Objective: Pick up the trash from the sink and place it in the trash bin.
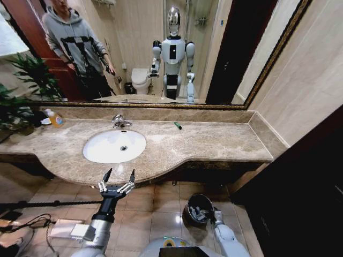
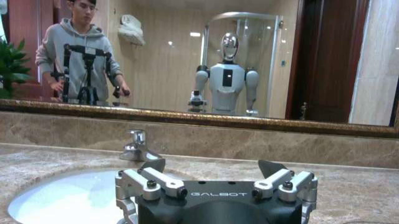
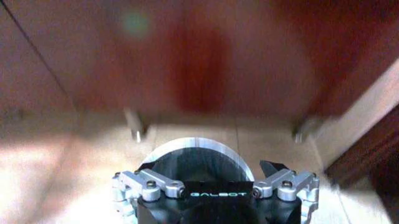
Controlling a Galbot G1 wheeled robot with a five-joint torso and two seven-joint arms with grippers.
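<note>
- while the left gripper (image 1: 118, 178) hung at the near counter edge, its jaws stood wide apart, holding nothing.
- right gripper (image 3: 209, 170): low over the trash bin (image 1: 199, 208) on the floor, jaws spread, empty.
- sink (image 1: 114, 146): basin bare.
- green stick (image 1: 177, 126): on the counter, right of the faucet (image 1: 119, 121).
- white trash (image 1: 198, 215): inside the bin.

Wide gold-framed mirror (image 1: 225, 64) along the beige tiled wall, reflecting a white toilet (image 1: 141, 80) and a glass shower enclosure (image 2: 249, 60). Yellow-orange soap bottle (image 1: 55, 119) on the counter's far left, beside a leafy green plant (image 1: 24, 88). Dark wooden door (image 1: 305, 182) at right. Black cables (image 1: 32, 219) across the tan floor tiles.
</note>
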